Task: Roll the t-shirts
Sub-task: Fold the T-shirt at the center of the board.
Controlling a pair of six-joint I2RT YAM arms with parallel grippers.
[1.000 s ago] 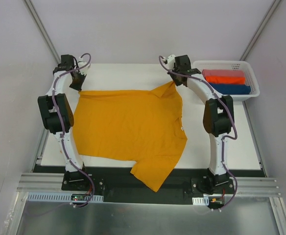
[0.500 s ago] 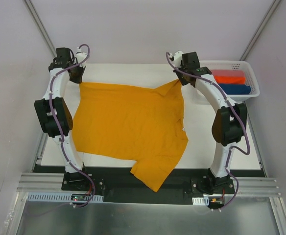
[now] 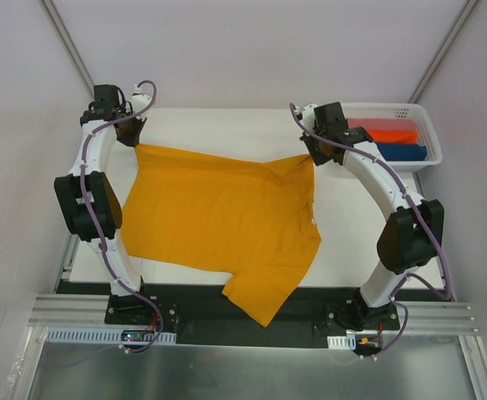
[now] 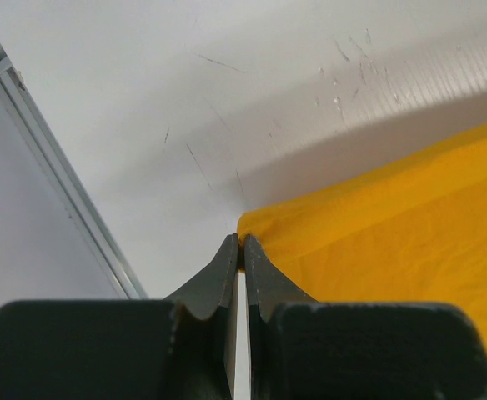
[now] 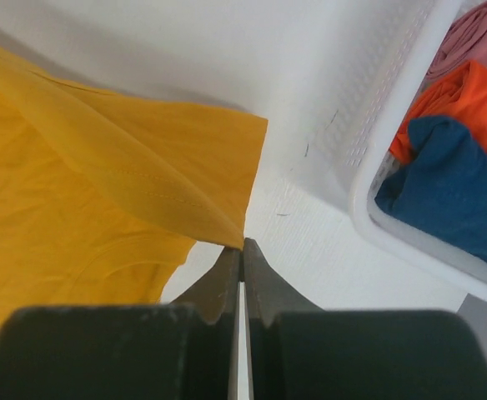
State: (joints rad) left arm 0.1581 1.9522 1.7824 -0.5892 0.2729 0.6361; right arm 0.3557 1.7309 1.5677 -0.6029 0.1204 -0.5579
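One flat white table (image 3: 227, 121) carries everything. On it lies one mustard-yellow short-sleeved cloth t-shirt (image 3: 218, 217), far larger than either claw. It spreads from both claws back toward the arm bases, and one sleeve hangs over the near table edge.

There are two white-and-black arms. The left arm (image 3: 93, 192) rises from its base and bows outward to its own side, with the wrist reaching the far left corner of the table. The right arm (image 3: 394, 200) mirrors it, bowing outward to the right, its wrist just beside the basket.

One white perforated plastic basket (image 3: 431, 137) stands to the outer side of the right claw, close by but apart. It holds three folded cloths: one pink (image 3: 377, 124), one orange (image 3: 391, 135) and one blue (image 3: 402, 152).

The left claw (image 4: 241, 246) has its two dark fingers pressed together on the far left corner of the t-shirt, and the cloth runs away from the tips to that claw's right. The right claw (image 5: 242, 248) is likewise clamped on the far right corner, with a folded, stitched hem meeting its tips and the cloth lying to that claw's left. The shirt's far edge runs between the two claws, with a crease near the right one.
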